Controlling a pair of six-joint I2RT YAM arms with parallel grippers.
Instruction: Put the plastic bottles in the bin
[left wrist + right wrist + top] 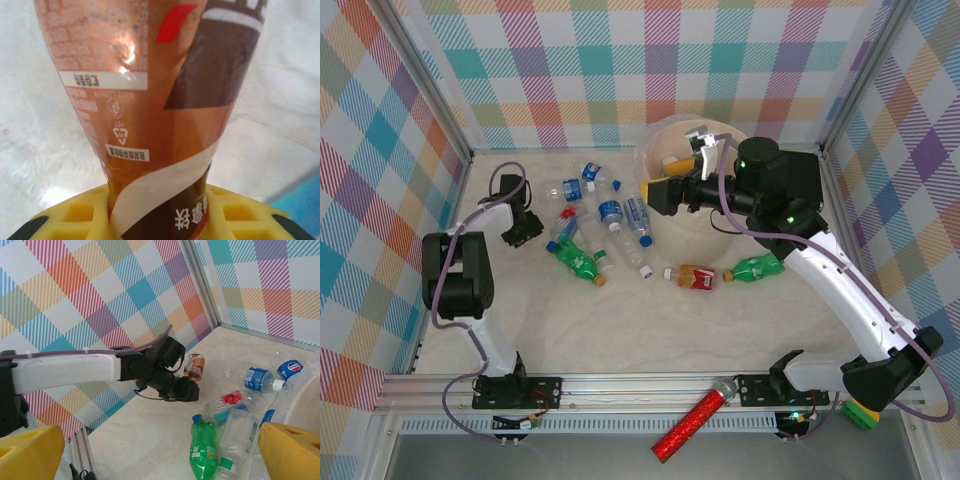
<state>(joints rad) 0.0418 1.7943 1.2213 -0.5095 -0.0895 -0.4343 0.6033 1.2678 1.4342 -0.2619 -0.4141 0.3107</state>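
**Top external view.** The bin (657,133) stands at the far side of the table (620,335), right of centre. The plastic bottles (610,211) lie loose on the table in front of it and to its left. They include a green bottle (578,262) and a red-labelled bottle (695,278). The left gripper (525,228) is low over the table at the left, well apart from the bin. Its jaw state cannot be made out at this size. The right gripper (668,177) hangs at the near-left rim of the bin.

**Left wrist view.** The left gripper (157,216) has a brown bottle (140,75) between its yellow pads (75,216). The bottle narrows where it passes between them. The pads appear to press on both sides, so it reads as gripped.

**Right wrist view.** The right gripper (160,442) stands wide, one yellow finger in each lower corner, with nothing held between them. Across the table, the left gripper (192,377) carries the brown bottle (195,364) near the left wall. A green bottle (202,447) and a blue-labelled bottle (257,377) lie on the table.
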